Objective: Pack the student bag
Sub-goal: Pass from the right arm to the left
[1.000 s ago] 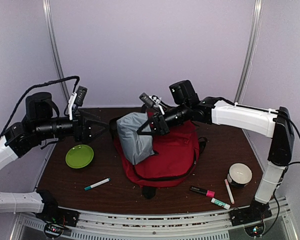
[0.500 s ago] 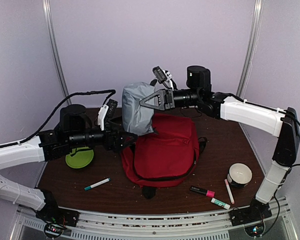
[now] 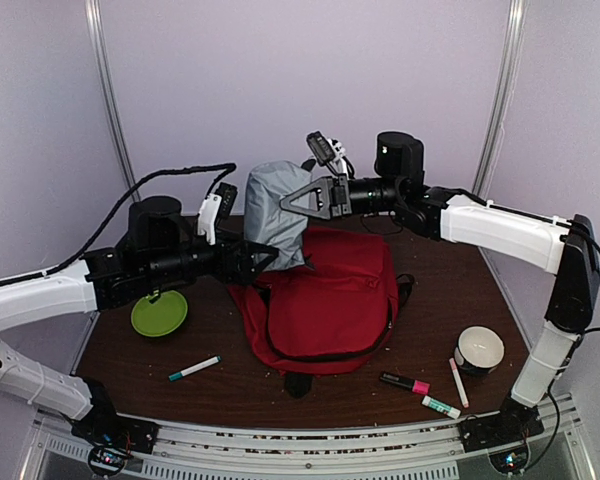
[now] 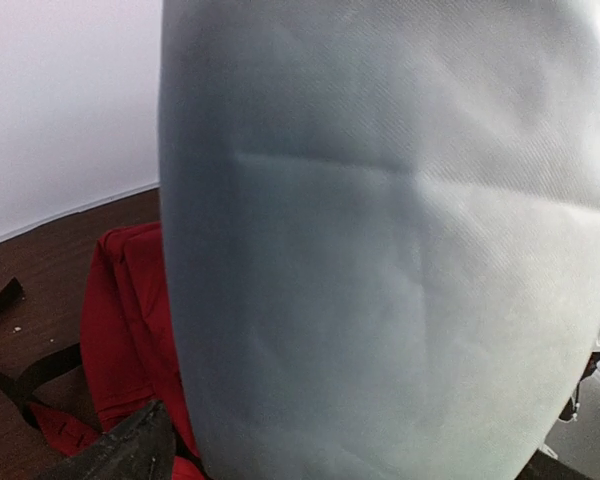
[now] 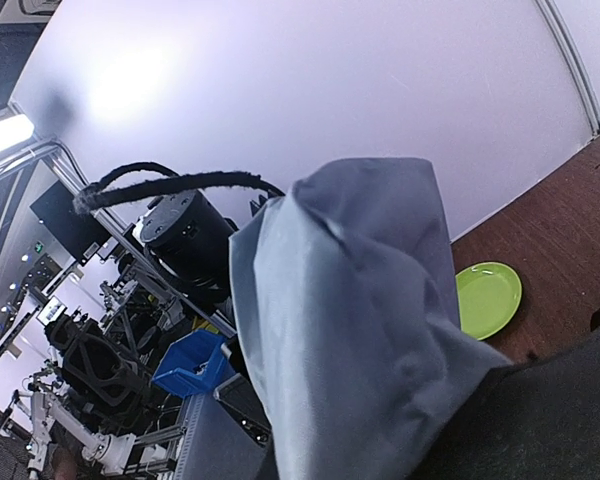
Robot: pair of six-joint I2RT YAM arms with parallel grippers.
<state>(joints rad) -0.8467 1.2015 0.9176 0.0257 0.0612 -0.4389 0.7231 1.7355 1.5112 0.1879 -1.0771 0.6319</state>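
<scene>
The student bag (image 3: 330, 300), a large red backpack, lies in the middle of the table, and part of it shows in the left wrist view (image 4: 120, 320). My right gripper (image 3: 288, 200) is shut on the top edge of a grey zip pouch (image 3: 275, 215) and holds it hanging above the bag's back left corner. The pouch fills most of the left wrist view (image 4: 380, 250) and the middle of the right wrist view (image 5: 360, 300). My left gripper (image 3: 263, 258) is at the pouch's lower edge, just above the bag's left rim. Its jaws stand apart, with the pouch hanging right in front of them.
A green plate (image 3: 159, 312) lies left of the bag. A green-capped marker (image 3: 194, 369) lies at the front left. A white bowl (image 3: 479, 348), a pink and black marker (image 3: 405, 382) and two more pens (image 3: 441, 406) lie at the front right.
My right gripper lifted the grey pouch off the bag and up toward the back. My left arm swung right and rose to the pouch's lower edge.
</scene>
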